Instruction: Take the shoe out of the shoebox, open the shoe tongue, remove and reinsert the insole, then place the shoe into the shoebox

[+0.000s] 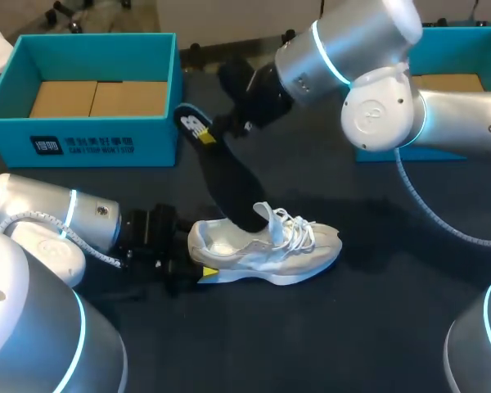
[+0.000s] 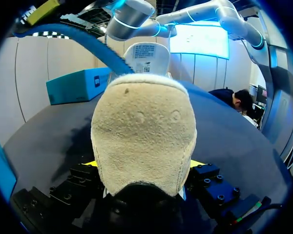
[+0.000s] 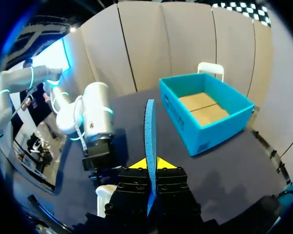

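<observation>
Guessing that thin black foam insole is floppy: right gripper pinches its heel end, left gripper clamps the firmer heel of the white sneaker.

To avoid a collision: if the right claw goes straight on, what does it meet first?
Probably the bare table, between the shoebox and the left arm, with the held insole touching first; depth is unclear.

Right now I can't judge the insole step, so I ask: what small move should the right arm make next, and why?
Probably draw the insole up along its own slant: the right fingers pinch its upper end, only its lower end sits in the shoe opening, and the left fingers clamp the heel.
</observation>
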Action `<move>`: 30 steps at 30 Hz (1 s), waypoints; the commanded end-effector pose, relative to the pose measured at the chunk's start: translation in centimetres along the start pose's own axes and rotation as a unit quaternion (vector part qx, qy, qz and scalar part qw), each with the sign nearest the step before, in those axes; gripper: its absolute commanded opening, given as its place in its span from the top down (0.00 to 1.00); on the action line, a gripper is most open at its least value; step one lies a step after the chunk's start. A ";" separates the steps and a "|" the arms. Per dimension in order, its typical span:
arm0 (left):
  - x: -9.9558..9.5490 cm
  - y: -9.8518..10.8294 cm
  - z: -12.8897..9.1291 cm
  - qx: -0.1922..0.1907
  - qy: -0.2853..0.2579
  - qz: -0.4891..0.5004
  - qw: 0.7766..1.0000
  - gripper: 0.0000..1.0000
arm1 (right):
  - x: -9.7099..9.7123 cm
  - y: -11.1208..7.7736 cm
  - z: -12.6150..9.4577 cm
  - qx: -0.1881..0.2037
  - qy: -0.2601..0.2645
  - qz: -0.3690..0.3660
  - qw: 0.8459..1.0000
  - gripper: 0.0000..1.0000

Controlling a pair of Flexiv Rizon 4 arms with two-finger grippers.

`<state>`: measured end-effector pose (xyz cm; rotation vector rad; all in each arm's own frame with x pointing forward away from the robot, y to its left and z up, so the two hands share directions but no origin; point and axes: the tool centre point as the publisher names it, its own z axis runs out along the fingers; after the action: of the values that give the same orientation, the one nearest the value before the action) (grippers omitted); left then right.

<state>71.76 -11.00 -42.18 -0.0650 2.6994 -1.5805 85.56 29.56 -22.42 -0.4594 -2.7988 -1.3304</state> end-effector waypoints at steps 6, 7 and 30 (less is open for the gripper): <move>-0.3 0.2 0.2 -0.002 0.000 0.000 1.000 1.00 | -1.6 2.1 -0.8 -0.042 -0.048 -0.022 0.998 1.00; -0.3 0.2 0.2 -0.002 0.000 0.000 1.000 1.00 | -1.8 2.3 -0.9 -0.043 -0.049 -0.027 0.998 1.00; -0.3 0.2 0.2 -0.002 0.000 0.000 1.000 1.00 | -4.1 5.2 -4.5 -0.063 -0.079 -0.057 0.993 1.00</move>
<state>71.76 -10.99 -42.18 -0.0651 2.6994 -1.5805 90.40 28.34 -16.10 -0.4337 -2.9193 -1.5657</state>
